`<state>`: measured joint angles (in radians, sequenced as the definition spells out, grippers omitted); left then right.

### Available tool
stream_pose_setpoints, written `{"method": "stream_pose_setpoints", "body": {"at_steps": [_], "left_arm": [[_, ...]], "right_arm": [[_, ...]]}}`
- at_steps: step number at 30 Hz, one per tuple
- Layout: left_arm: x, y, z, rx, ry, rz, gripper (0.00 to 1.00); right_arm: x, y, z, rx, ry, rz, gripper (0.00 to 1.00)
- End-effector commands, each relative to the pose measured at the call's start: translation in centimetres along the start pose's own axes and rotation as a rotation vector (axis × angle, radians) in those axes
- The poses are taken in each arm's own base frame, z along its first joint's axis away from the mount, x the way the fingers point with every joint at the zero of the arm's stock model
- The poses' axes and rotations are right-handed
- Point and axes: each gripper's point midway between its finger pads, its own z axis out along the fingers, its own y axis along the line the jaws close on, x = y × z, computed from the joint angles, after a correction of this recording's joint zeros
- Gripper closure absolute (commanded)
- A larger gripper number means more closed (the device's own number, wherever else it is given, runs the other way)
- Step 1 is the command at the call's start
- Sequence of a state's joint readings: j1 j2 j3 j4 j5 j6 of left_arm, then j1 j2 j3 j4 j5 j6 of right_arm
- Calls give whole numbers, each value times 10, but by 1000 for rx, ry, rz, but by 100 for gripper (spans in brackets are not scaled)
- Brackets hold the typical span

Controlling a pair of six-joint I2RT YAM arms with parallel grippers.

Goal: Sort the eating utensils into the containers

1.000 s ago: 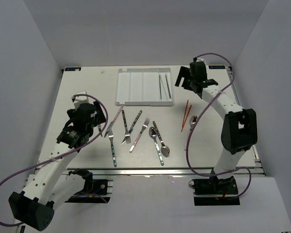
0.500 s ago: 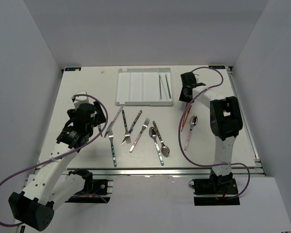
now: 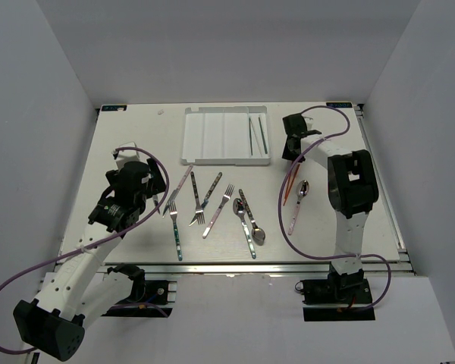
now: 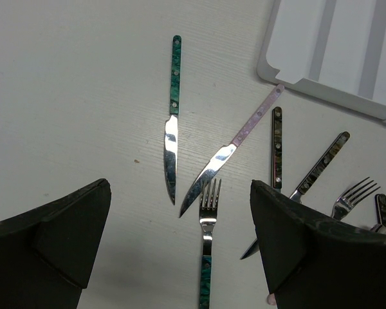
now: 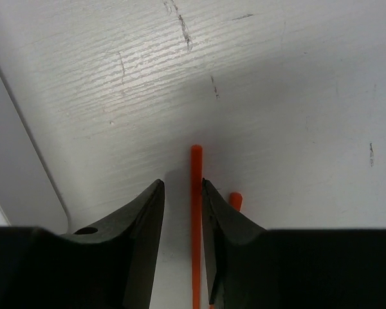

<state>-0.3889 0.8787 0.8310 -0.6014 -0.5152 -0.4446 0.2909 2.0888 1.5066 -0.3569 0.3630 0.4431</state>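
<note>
Jaws of right gripper point(image 5: 181, 184) narrowed around one red chopstick point(image 5: 196, 225) lying on the table right of the tray point(image 3: 212, 133); clamp cannot be told. Left gripper point(image 4: 180, 187) jaws released, spread wide above knives point(image 4: 172, 145) and forks point(image 4: 208, 219) nearer than tray.

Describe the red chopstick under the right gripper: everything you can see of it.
The red chopstick is a thin, straight, plain orange-red stick, plastic-looking, with a blunt end. It lies flat on the white table, running lengthwise between the fingers of the right gripper, its end poking just past their tips. A gap shows on one side; the other finger sits against it or nearly so. A second red chopstick lies close beside it, outside the fingers.
</note>
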Motion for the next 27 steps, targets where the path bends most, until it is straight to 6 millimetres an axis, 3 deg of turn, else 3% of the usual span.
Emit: {"method": "stream_pose_setpoints", "body": {"at_steps": [1,7,8,10,14,15,17,23,27], "left_arm": [[-4,0,-3,11,-18,-6,2],[-6,0,-4,11,-22,-8,2],[-5,1,-3,9,-20,-7,2],[-5,1,-4,9,-22,-7,2],[-5,1,-3,9,-20,-7,2],[-5,1,-3,7,-20,-6,2],[-4,1,-3,6,-19,-7,2],[-4,1,-2,3,-16,-4,2],[-5,1,-3,4,-18,-6,2]], "right_arm": [[7,-6,7,8,12,23,65],[32,-14,17,28,67,28,72],[33,-12,18,15,68,33,84],[36,-11,17,2,72,40,98],[26,7,4,-92,60,81,100],[11,15,-8,-136,19,109,100],[0,25,-22,-196,-6,134,100],[-72,50,-98,-364,-203,143,100],[-113,93,-115,-552,-290,85,100]]}}
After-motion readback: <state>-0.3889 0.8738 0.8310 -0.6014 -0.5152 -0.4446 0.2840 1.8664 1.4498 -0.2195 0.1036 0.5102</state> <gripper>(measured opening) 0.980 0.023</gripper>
